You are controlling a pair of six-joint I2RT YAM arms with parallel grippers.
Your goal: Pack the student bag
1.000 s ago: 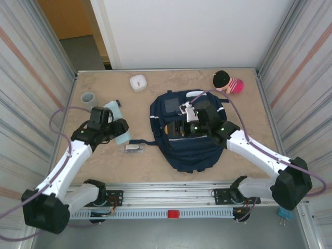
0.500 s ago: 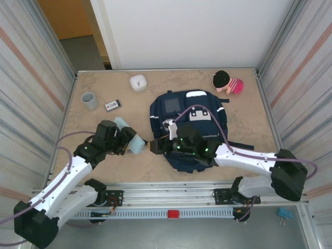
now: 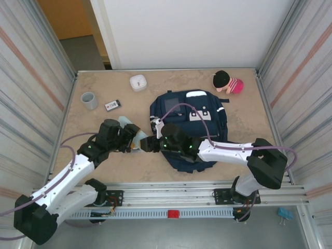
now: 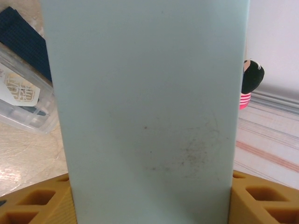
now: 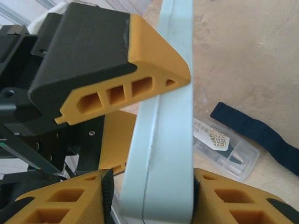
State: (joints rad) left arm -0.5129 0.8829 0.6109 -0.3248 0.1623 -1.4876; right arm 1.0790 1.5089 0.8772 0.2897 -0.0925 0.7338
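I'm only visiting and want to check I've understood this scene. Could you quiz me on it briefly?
1. True or false: the doll lies outside the student bag.
2. What do the left tool and right tool both grip? A grey cup; B pale flat case; C white box.
3. Fill in: the clear plastic box lies beside a dark ____.
Key: 1 true; 2 B; 3 strap.

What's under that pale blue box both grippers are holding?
A clear plastic case lies on the beige tabletop beneath the pale blue flat box, beside a navy strap. The box hides the case's other end.
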